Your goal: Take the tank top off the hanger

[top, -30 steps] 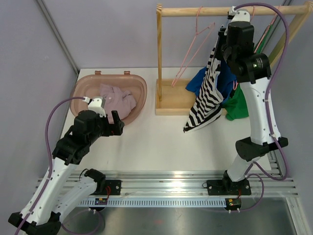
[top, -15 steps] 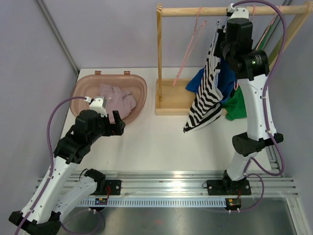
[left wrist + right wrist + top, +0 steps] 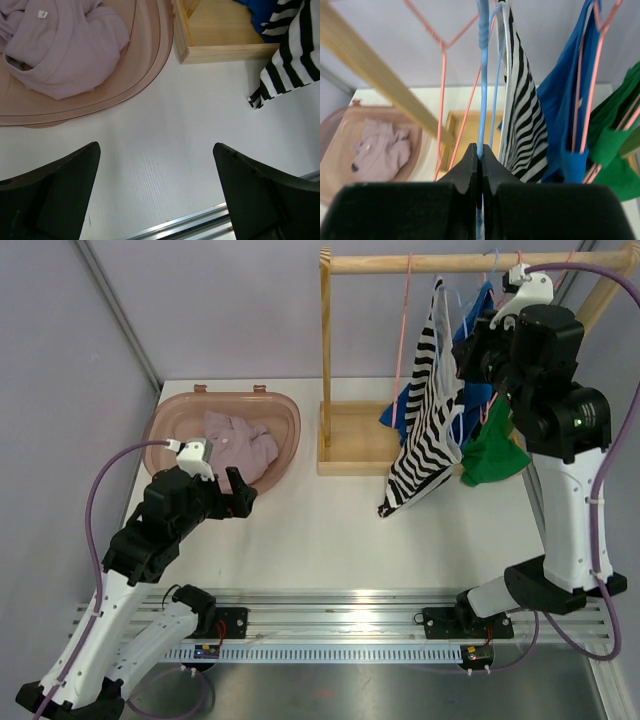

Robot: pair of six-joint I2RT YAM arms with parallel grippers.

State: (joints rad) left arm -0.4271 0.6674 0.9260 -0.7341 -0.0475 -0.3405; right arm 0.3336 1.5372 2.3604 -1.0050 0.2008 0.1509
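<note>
Two claws differ: the right claw [image 3: 480,151] is clamped on the blue hanger [image 3: 482,55] bearing the striped tank top [image 3: 425,430], under the wooden rack [image 3: 400,262]; the left claw [image 3: 155,147] hovers wide open above the surface [image 3: 200,105].

Clamped, jaws closed, on a blue hanger [image 3: 481,100] just left of the striped tank top [image 3: 520,125], blue garment [image 3: 560,105] and green garment [image 3: 620,120].

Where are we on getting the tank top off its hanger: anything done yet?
Done: the right claw is shut on the blue hanger. In hand: that hanger is up at the wooden rail with the striped tank top apparently on it. Left: slipping the top off; the left claw is open above the table, holding nothing.
</note>
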